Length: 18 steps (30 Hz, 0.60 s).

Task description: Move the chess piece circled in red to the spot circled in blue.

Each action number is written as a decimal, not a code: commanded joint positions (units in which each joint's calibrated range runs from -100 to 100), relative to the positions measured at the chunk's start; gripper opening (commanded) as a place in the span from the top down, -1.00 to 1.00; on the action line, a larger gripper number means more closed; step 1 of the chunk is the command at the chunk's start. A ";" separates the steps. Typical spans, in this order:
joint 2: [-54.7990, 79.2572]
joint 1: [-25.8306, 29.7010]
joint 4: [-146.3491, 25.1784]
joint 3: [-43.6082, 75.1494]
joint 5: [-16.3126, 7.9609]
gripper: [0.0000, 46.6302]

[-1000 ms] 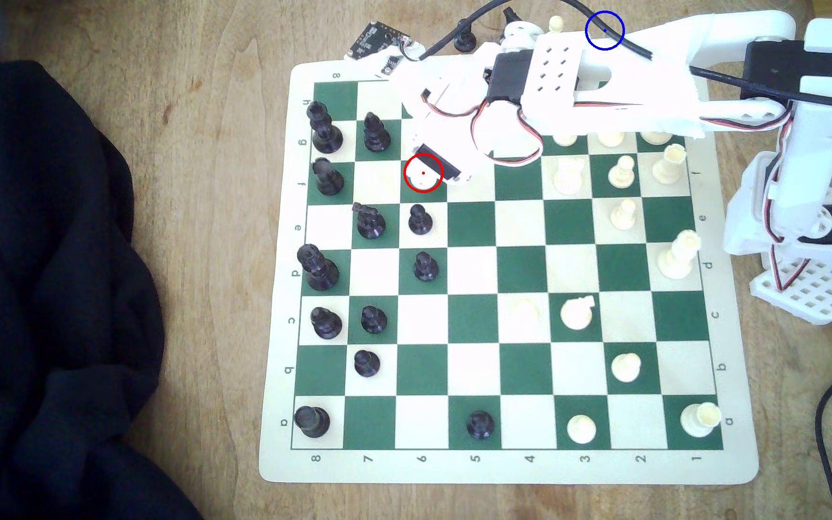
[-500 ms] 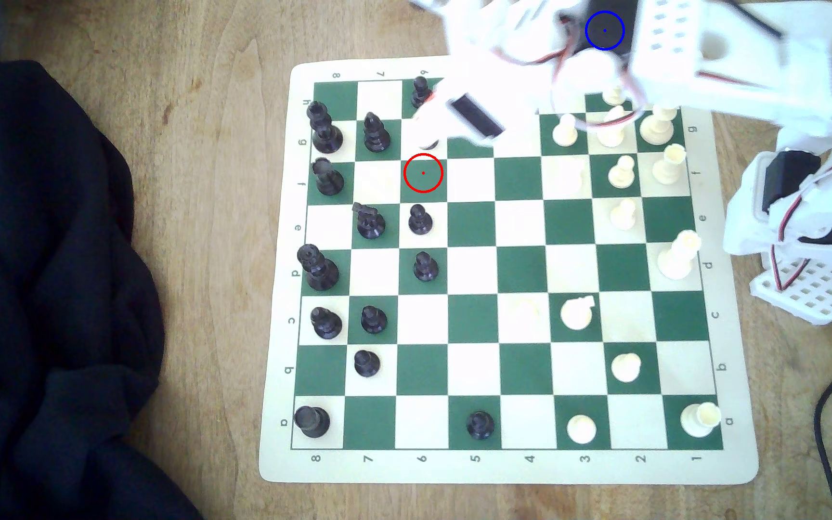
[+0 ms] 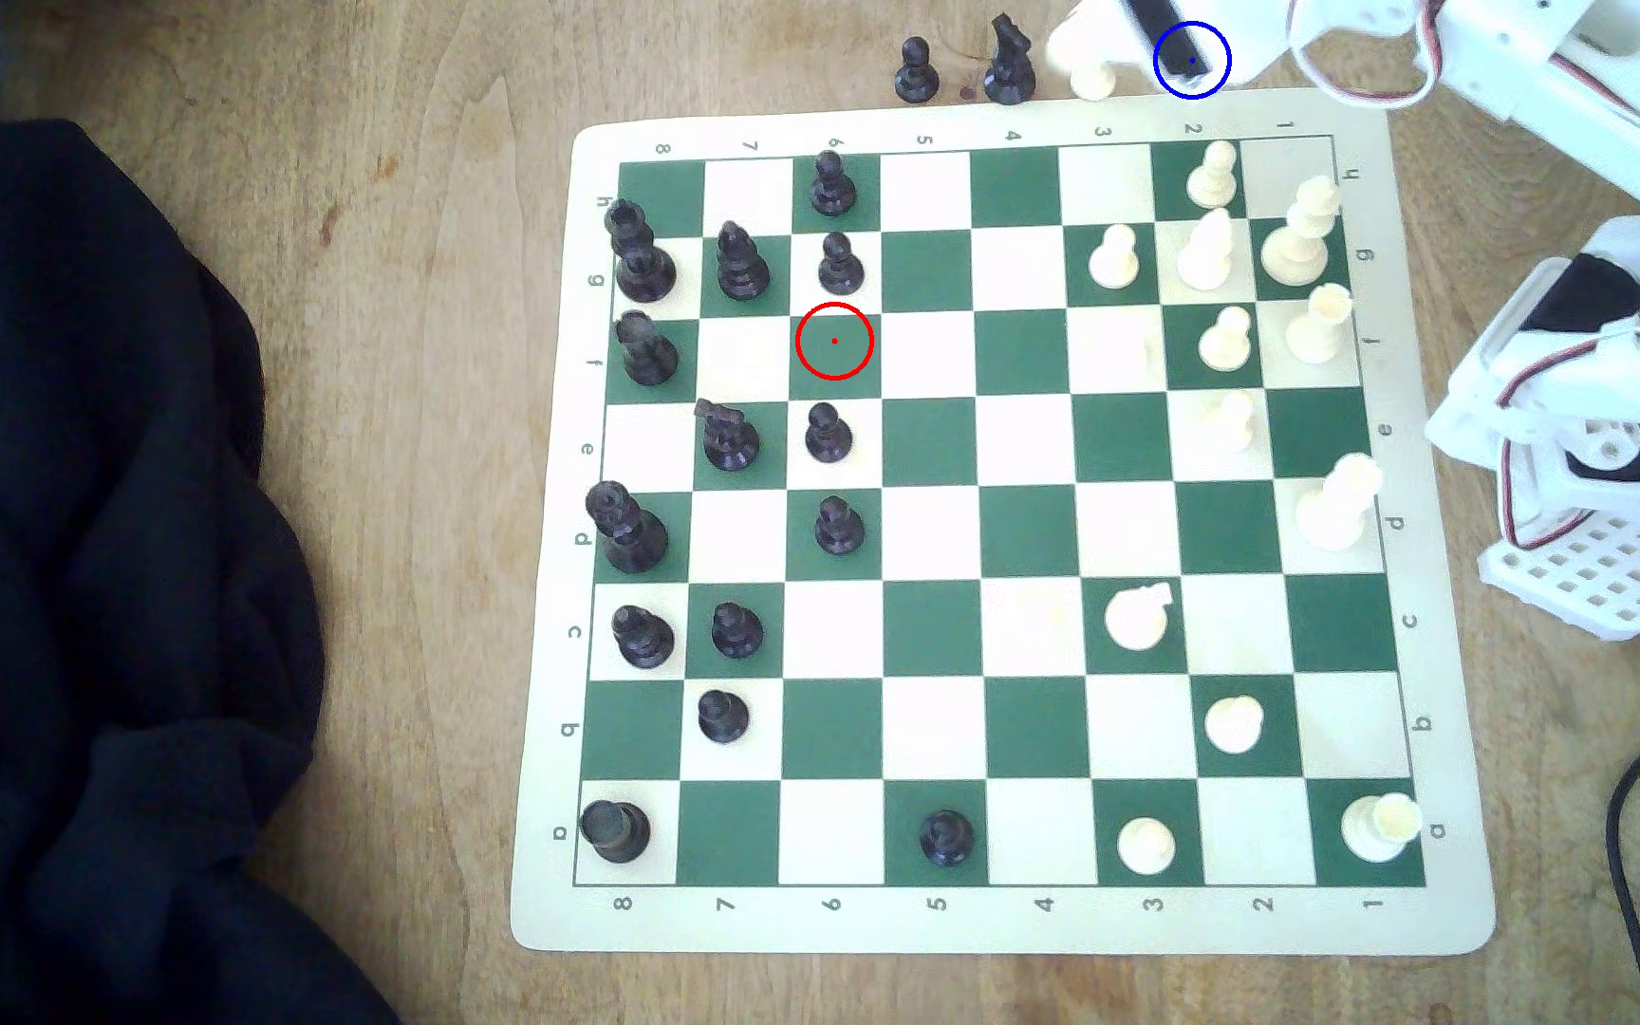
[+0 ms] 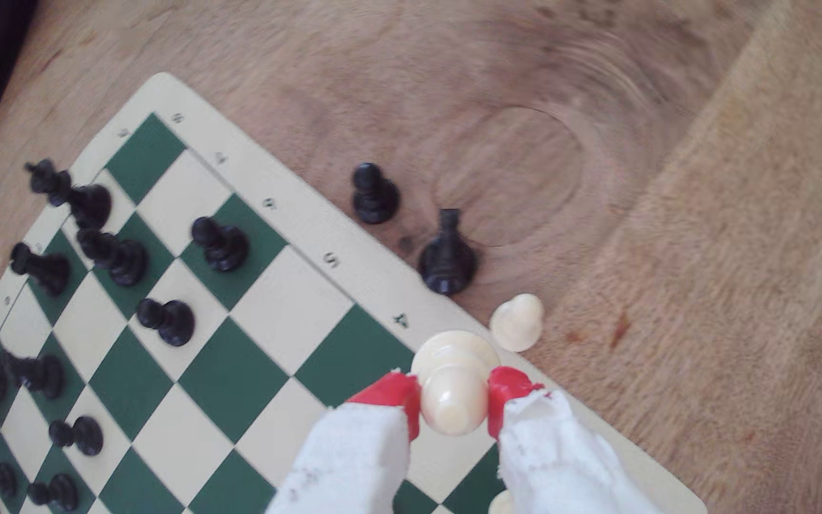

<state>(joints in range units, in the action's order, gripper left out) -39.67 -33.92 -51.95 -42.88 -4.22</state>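
Off the board: a black pawn (image 4: 373,193), a black knight (image 4: 447,257) and a white pawn (image 4: 518,322) stand in a row on the table (image 3: 422,493), just past the board's (image 3: 540,690) edge by numbers 5 to 3.
Piece: the white chess piece (image 4: 453,390) hangs over that edge, near the white pawn.
Fingers: the gripper (image 4: 453,403) is clamped on its top with red pads (image 4: 396,395).
Arm: reaches over the corner by number 1; a dark part fills the blue ring (image 3: 1192,59).
Red ring (image 3: 834,341): bare green square.
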 commanded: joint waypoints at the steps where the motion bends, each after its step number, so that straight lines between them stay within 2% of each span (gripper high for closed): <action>1: -4.55 -4.52 3.06 -3.54 1.71 0.95; 6: -5.57 -8.12 6.91 -11.60 3.71 0.95; 18: 2.58 -10.07 14.03 -14.42 4.44 0.95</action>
<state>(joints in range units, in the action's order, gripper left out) -37.91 -44.32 -39.36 -58.25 0.17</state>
